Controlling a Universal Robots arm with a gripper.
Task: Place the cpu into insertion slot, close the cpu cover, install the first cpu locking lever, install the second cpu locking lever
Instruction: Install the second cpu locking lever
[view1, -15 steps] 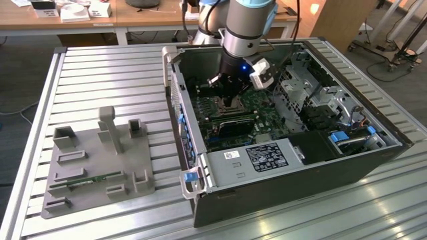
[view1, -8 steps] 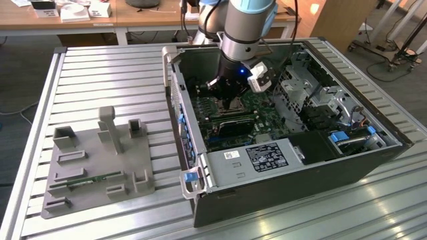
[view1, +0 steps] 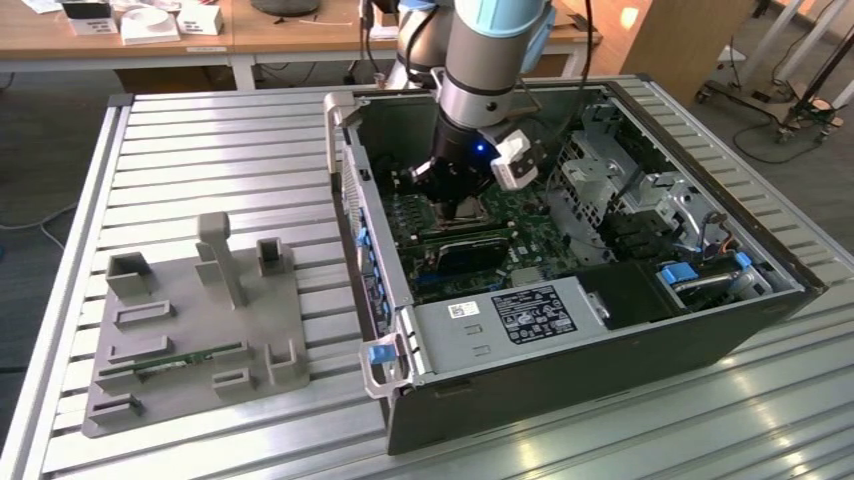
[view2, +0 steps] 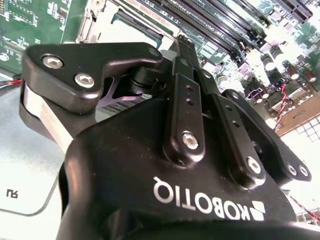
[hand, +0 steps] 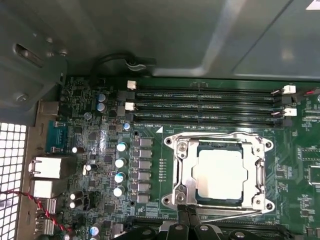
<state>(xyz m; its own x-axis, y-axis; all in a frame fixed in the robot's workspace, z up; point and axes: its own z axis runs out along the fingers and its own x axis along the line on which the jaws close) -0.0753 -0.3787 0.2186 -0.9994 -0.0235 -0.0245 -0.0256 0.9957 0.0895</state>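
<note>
The cpu lies flat in the insertion slot, its silvery top showing through the window of the cpu cover. The cover is down over it. A thin wire lever runs along the socket edge nearest my fingers, and another runs along the far edge by the memory slots. My gripper is shut with its fingertips pressed together and nothing between them, right at the near socket edge beside the lever. The gripper points down at the socket. In the exterior view the gripper is inside the open computer case.
Long black memory slots lie beyond the socket, and a row of capacitors stands beside it. The grey case wall rises behind the board. A grey fixture plate sits on the slatted table at the exterior view's left.
</note>
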